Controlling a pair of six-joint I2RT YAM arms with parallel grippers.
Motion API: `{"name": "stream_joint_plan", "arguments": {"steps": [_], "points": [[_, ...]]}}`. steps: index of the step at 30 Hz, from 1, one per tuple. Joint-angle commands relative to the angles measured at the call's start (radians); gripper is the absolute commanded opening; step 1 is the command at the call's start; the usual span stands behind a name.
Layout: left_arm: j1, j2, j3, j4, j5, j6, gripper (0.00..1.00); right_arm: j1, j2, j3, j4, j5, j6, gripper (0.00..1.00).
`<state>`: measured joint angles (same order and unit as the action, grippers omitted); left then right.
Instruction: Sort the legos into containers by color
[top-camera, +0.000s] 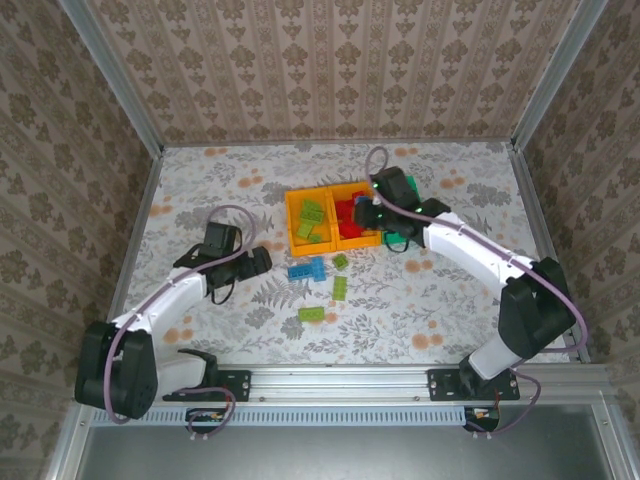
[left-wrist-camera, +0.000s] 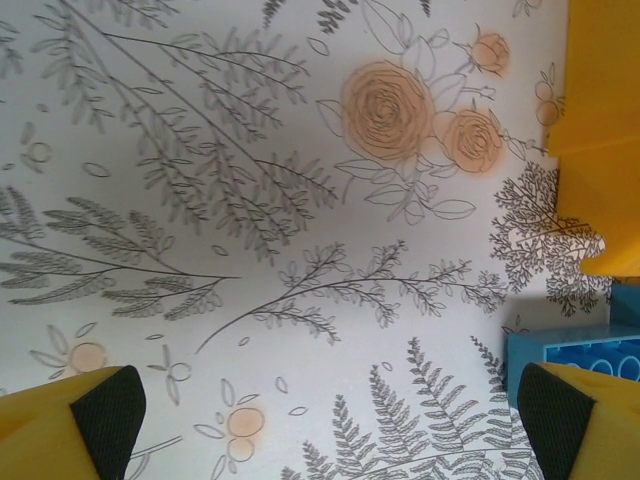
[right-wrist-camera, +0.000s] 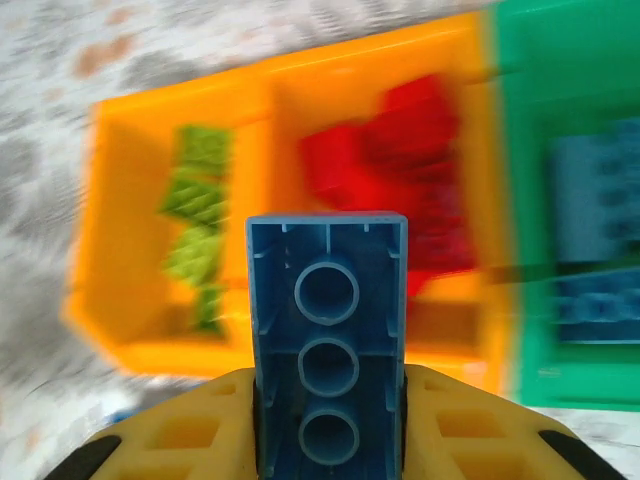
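My right gripper (right-wrist-camera: 327, 400) is shut on a blue lego (right-wrist-camera: 327, 300), held with its hollow underside toward the wrist camera. Below it stand three containers in a row. An orange bin (right-wrist-camera: 110, 250) holds green legos (right-wrist-camera: 195, 225), a second orange bin (right-wrist-camera: 470, 120) holds red legos (right-wrist-camera: 400, 165), and a green bin (right-wrist-camera: 520, 200) holds blue legos (right-wrist-camera: 595, 230). From above, the right gripper (top-camera: 373, 207) hovers over the red-filled bin (top-camera: 352, 240). My left gripper (top-camera: 257, 262) is open and empty above the table, left of a loose blue lego (top-camera: 307, 269). Its pads (left-wrist-camera: 110, 412) stand far apart.
Three green legos lie loose in front of the bins (top-camera: 340, 261), (top-camera: 340, 288), (top-camera: 310, 314). In the left wrist view, the blue lego (left-wrist-camera: 580, 352) sits by the right fingertip and an orange bin wall (left-wrist-camera: 600, 90) rises beyond. Metal frame rails (top-camera: 150, 200) border the floral table.
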<state>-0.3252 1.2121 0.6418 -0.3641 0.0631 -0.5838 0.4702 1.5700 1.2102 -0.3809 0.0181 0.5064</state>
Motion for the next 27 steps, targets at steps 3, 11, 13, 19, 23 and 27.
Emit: {"name": "stream_joint_plan", "arguments": {"steps": [3, 11, 13, 19, 23, 27], "points": [[-0.051, 0.034, 0.052, 0.026, -0.008, 0.013, 1.00, -0.122, 0.096, 0.087, -0.117, 0.054, -0.071, 0.32], [-0.124, 0.073, 0.076, 0.029, -0.010, 0.042, 1.00, -0.229, 0.296, 0.279, -0.220, 0.096, -0.128, 0.32], [-0.125, 0.086, 0.080, 0.031, -0.008, 0.047, 1.00, -0.244, 0.333, 0.316, -0.244, 0.095, -0.133, 0.33], [-0.168, 0.129, 0.097, 0.053, 0.021, 0.044, 1.00, -0.250, 0.359, 0.376, -0.291, 0.099, -0.137, 0.54], [-0.172, 0.147, 0.107, 0.060, 0.020, 0.039, 1.00, -0.235, 0.287, 0.324, -0.269, 0.082, -0.122, 0.65], [-0.174, 0.151, 0.107, 0.065, 0.006, 0.028, 1.00, -0.168, 0.173, 0.231, -0.256, 0.085, -0.091, 0.71]]}}
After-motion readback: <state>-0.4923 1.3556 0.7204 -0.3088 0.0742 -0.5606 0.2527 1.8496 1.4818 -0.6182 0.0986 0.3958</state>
